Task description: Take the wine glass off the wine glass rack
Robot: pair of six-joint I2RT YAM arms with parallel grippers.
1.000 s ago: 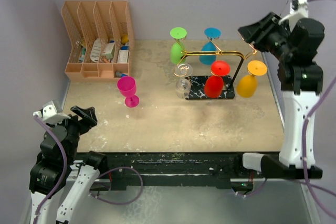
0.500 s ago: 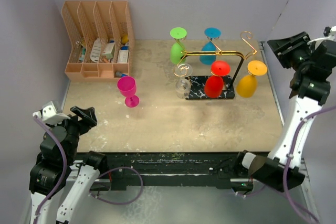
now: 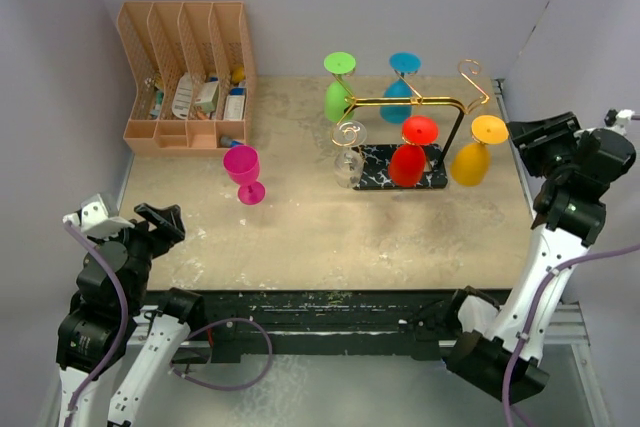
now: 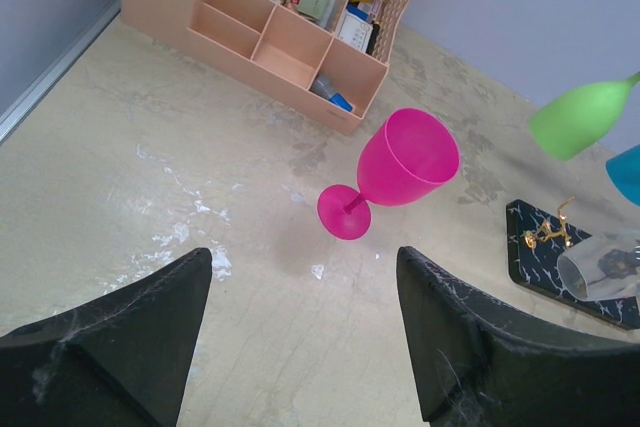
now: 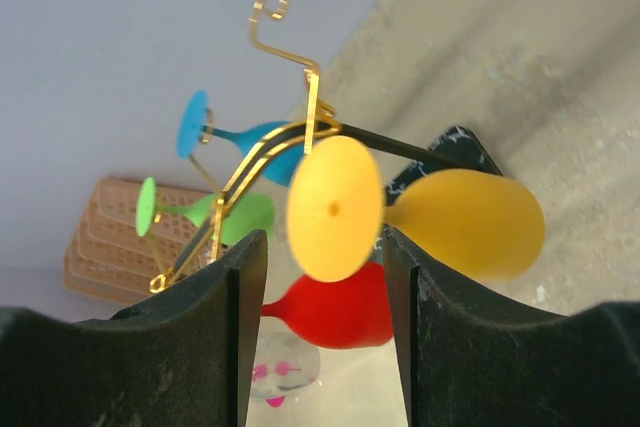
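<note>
The wine glass rack (image 3: 410,102), a gold wire frame on a black marbled base (image 3: 385,159), stands at the table's back right. Hanging upside down from it are a green (image 3: 338,99), a blue (image 3: 400,89), a red (image 3: 409,159), a clear (image 3: 348,169) and a yellow wine glass (image 3: 474,153). My right gripper (image 3: 532,137) is open just right of the yellow glass. In the right wrist view the yellow glass's foot (image 5: 333,209) sits ahead of the gap of the right gripper (image 5: 320,237), not touched. My left gripper (image 3: 160,219) is open and empty at the near left.
A pink wine glass (image 3: 244,173) stands upright on the table left of the rack, and ahead of the left gripper (image 4: 305,267) as the pink glass (image 4: 400,162). The orange file organiser (image 3: 188,72) with small items fills the back left corner. A wall runs close behind my right arm.
My right arm has swung from above the rack's right end out to the right and down, level with the yellow glass. The left arm has not moved.
</note>
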